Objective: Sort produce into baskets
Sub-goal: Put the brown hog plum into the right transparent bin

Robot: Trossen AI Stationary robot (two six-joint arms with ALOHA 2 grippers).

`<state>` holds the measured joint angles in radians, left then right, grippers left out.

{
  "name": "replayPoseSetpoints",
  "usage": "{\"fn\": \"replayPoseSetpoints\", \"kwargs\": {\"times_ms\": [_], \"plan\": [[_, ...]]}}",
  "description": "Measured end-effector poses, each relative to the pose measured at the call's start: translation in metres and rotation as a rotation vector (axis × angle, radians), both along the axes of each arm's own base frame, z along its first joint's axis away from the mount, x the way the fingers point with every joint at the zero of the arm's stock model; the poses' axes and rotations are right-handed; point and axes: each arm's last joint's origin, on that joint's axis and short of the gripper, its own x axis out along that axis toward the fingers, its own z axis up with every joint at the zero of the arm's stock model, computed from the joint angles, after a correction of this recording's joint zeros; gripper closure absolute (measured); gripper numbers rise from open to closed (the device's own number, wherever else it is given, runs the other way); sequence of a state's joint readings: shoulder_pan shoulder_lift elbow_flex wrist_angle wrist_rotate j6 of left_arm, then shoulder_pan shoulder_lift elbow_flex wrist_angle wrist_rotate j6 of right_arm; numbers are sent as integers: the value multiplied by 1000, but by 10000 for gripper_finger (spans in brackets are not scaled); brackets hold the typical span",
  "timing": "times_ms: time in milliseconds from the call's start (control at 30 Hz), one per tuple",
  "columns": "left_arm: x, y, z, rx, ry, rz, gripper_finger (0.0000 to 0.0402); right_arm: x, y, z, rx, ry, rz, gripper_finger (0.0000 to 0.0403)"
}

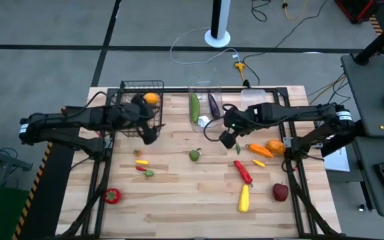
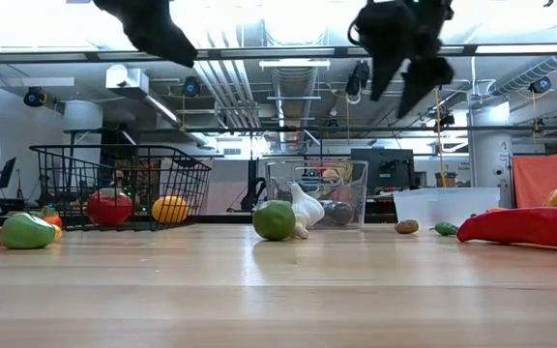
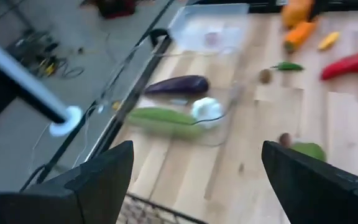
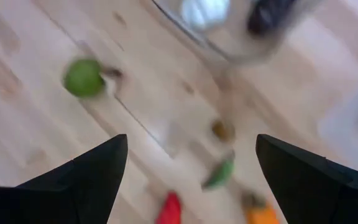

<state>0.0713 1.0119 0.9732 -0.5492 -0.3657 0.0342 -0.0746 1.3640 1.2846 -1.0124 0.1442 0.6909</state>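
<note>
A black wire basket (image 1: 131,90) at the far left holds an orange fruit (image 1: 151,99) and a red one (image 2: 110,206). The clear bin (image 1: 204,90) at the far middle holds a cucumber (image 1: 194,108), an eggplant (image 1: 213,103) and a garlic (image 1: 203,121). Loose on the table lie a green round fruit (image 1: 195,155), a red pepper (image 1: 243,171), a yellow pepper (image 1: 244,198), an apple (image 1: 281,192) and orange peppers (image 1: 267,148). My left gripper (image 1: 149,132) hangs open beside the basket. My right gripper (image 1: 227,139) hangs open, high above the table, near the clear bin.
A shallower clear bin (image 1: 259,99) stands at the far right. Small peppers (image 1: 143,167) and a red fruit (image 1: 113,195) lie on the left half. The near middle of the table top (image 1: 185,207) is bare wood. A black frame (image 1: 299,187) rims the table.
</note>
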Motion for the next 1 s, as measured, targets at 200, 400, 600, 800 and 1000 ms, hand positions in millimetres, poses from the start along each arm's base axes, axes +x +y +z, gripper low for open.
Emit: {"fn": "replayPoseSetpoints", "kwargs": {"times_ms": [200, 400, 600, 800, 1000], "plan": [[9, -6, -16, -27, -68, -239, 67, -14, 3, -8, 104, 140, -55, 58], [11, -9, -36, -16, -127, -341, 75, -15, 16, -24, 63, 200, 274, 65], [10, -9, -42, -13, -138, -343, 77, -11, 15, -53, -15, 165, 456, 87], [9, -9, -41, -1, -140, -347, 78, -10, 3, -82, -107, 143, 467, 111], [10, -8, -42, 0, -137, -346, 78, -14, -12, -100, -153, 158, 430, 125]]}}
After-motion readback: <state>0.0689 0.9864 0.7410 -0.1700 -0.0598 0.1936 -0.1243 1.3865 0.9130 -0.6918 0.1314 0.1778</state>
